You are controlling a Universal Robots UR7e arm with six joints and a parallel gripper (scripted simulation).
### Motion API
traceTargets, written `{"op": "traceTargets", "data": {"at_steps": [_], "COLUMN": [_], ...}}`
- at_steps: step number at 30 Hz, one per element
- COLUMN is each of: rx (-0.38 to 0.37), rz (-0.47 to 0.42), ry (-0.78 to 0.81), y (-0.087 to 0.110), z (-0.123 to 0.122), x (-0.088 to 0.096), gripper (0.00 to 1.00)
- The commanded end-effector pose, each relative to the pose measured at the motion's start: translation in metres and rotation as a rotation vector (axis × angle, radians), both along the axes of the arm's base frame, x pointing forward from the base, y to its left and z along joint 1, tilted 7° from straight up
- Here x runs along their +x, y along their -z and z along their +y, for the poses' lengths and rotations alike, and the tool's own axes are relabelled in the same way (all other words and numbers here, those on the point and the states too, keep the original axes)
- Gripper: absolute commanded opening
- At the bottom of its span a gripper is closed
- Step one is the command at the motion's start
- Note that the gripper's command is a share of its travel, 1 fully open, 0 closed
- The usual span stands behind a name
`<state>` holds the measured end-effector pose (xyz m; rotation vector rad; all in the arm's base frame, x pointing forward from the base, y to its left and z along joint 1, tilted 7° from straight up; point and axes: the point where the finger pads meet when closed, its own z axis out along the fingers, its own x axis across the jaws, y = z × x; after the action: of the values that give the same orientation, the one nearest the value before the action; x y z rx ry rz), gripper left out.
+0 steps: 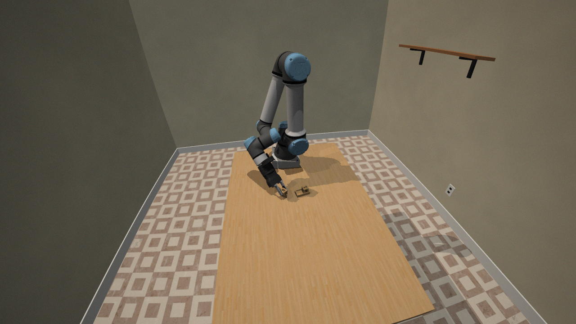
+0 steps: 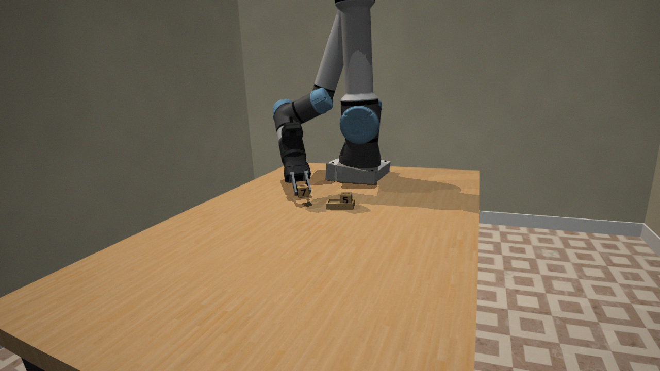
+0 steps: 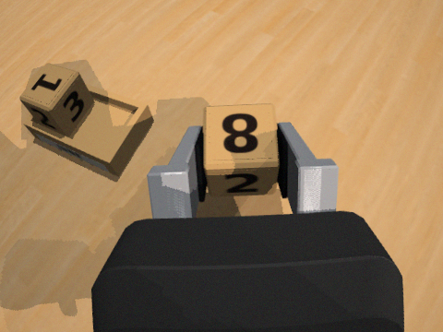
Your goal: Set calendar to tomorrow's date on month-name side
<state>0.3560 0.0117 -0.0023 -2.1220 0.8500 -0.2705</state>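
My gripper (image 1: 283, 192) (image 2: 302, 192) (image 3: 240, 148) is shut on a wooden cube (image 1: 284, 190) (image 2: 303, 191) (image 3: 240, 159), left of the tray in the top and exterior views and a little above the table. This cube shows an 8 and a 2 in the wrist view and an upright 7 in the exterior view. The tray (image 1: 303, 194) (image 2: 334, 206) (image 3: 134, 143) stands flat. A second cube (image 1: 305, 188) (image 2: 346, 198) (image 3: 56, 99) stands in its right end in the exterior view, with an upright 5; the wrist view shows its 1 on top and a 3. Dark marks on one tray wall are unreadable.
The tray's other end holds no cube. The wooden table (image 1: 306, 249) (image 2: 277, 276) carries the robot's base (image 1: 288, 163) (image 2: 352, 173) behind the tray. A wall shelf (image 1: 447, 52) hangs high on the right in the top view.
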Motion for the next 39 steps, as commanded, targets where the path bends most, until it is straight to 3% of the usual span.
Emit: {"op": "traceTargets", "data": {"at_steps": [1, 14, 39], "rx": [-0.002, -0.002, -0.002], "rz": [-0.001, -0.001, -0.001], "ry": [0.001, 0.001, 0.001], "y": [0.006, 0.020, 0.023], "z": [0.000, 0.002, 0.002], "x": [0.001, 0.001, 0.001], "gripper": [0.57, 0.57, 0.57]}}
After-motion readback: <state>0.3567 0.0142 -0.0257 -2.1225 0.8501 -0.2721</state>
